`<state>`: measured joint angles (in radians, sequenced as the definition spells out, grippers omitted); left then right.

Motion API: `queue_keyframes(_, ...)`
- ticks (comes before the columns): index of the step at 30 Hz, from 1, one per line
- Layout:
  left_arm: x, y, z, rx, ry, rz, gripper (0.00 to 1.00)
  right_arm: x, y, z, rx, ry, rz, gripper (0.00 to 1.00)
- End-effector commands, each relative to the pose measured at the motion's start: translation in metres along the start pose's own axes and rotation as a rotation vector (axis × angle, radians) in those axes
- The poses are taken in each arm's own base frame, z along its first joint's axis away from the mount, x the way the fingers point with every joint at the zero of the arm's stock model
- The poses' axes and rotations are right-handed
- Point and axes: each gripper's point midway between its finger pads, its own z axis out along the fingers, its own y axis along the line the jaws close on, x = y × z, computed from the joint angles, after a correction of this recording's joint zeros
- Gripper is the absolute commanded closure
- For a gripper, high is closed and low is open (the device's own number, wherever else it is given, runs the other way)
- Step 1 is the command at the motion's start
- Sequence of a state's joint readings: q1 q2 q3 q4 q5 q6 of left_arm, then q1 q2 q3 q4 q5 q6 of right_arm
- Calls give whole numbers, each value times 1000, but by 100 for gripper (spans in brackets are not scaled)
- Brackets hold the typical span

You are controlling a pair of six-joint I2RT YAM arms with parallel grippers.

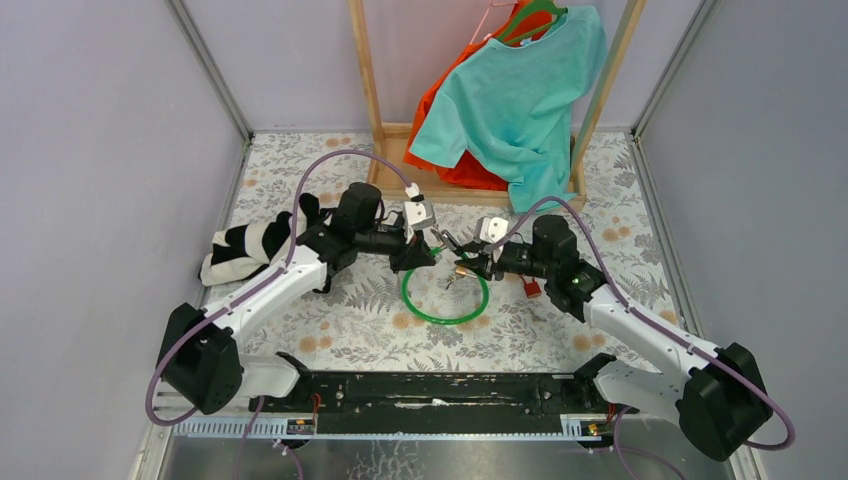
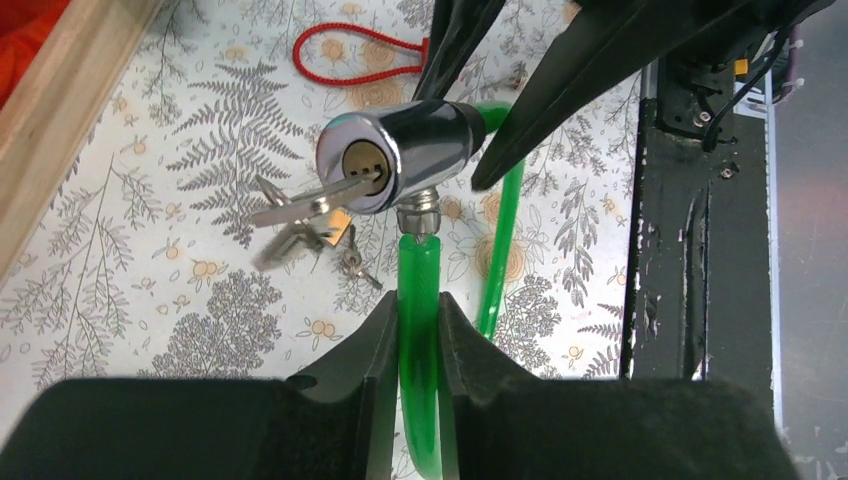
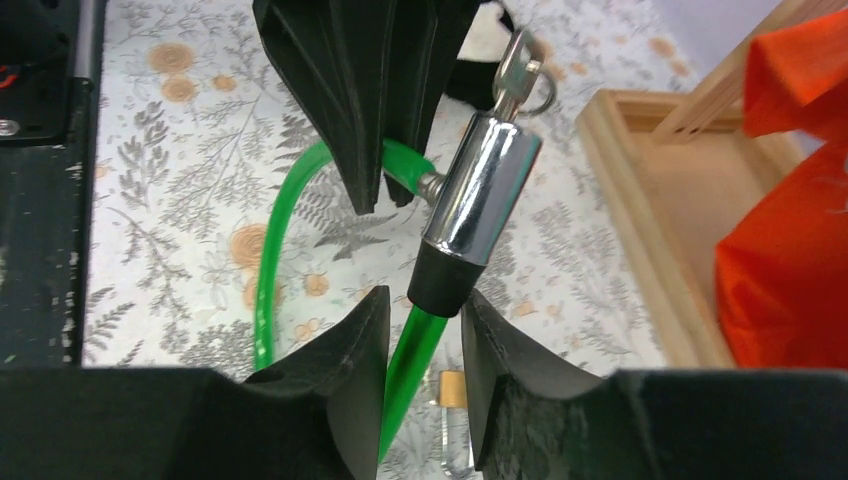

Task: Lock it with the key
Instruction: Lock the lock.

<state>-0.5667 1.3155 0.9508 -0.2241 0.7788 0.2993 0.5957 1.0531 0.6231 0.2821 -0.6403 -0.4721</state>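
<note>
The lock is a chrome cylinder [image 2: 400, 155] on a green cable loop [image 1: 445, 300], held up over the floral table. A silver key [image 2: 310, 200] sticks in its keyhole, with more keys hanging from its ring [image 2: 300, 240]. My left gripper [image 2: 418, 320] is shut on the green cable [image 2: 418, 285] just below the cylinder. My right gripper [image 3: 425, 310] stands open around the cable [image 3: 405, 365] at the cylinder's black collar [image 3: 440, 280], with a gap on its left side. In the right wrist view the key [image 3: 515, 65] shows at the far end of the cylinder [image 3: 480, 195].
A wooden rack [image 1: 400, 150] with a teal shirt [image 1: 525, 90] and an orange one [image 1: 455, 165] stands at the back. A black-and-white striped cloth [image 1: 245, 250] lies under the left arm. A red loop tag [image 2: 360, 50] lies near the right gripper. A black rail [image 1: 440, 390] runs along the near edge.
</note>
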Motion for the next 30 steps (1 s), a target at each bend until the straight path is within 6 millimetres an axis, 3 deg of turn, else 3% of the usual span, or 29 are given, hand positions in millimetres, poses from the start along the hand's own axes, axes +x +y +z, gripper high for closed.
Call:
queue_keyframes(1,-42,-10,-5,29,-131,181,100,-3,20,6,-98,13,132,61)
queue_keyframes(23,-32,-19,-5,53,-93,282,100,-41,9,-6,-139,-67,265,52)
queue_keyframes(30,-32,-20,-3,57,-91,279,100,-45,9,-5,-149,-75,266,57)
